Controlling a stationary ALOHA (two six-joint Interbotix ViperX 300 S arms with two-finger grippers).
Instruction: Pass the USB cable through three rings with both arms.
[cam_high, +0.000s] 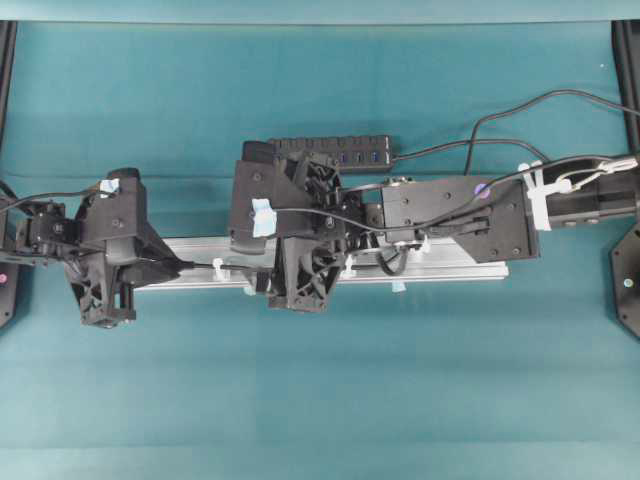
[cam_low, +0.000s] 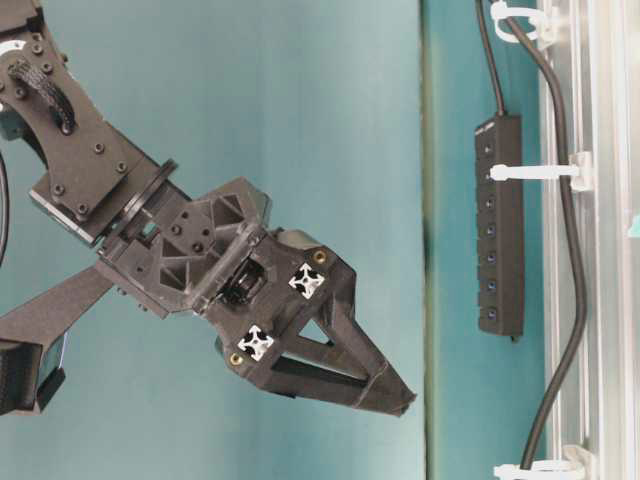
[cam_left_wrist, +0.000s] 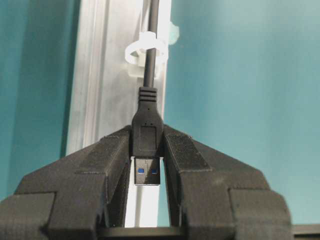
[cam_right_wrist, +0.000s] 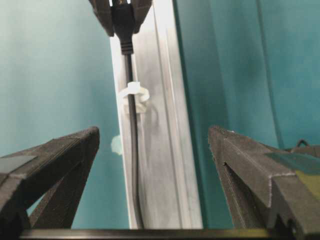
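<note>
The left black wedge gripper (cam_left_wrist: 147, 150) clamps the thin black USB cable's (cam_left_wrist: 151, 45) plug; at twelve o'clock stands a whitish plastic ring (cam_left_wrist: 146, 49). The right gripper (cam_right_wrist: 152, 145) gapes wide, holding nothing.

A teal cloth (cam_high: 320, 400) covers the whole table, lightly creased, evenly lit, with soft shadows. At the far side lies a black USB hub (cam_high: 335, 150). Dark frame posts (cam_high: 8, 60) stand at the far left and far right edges.
</note>
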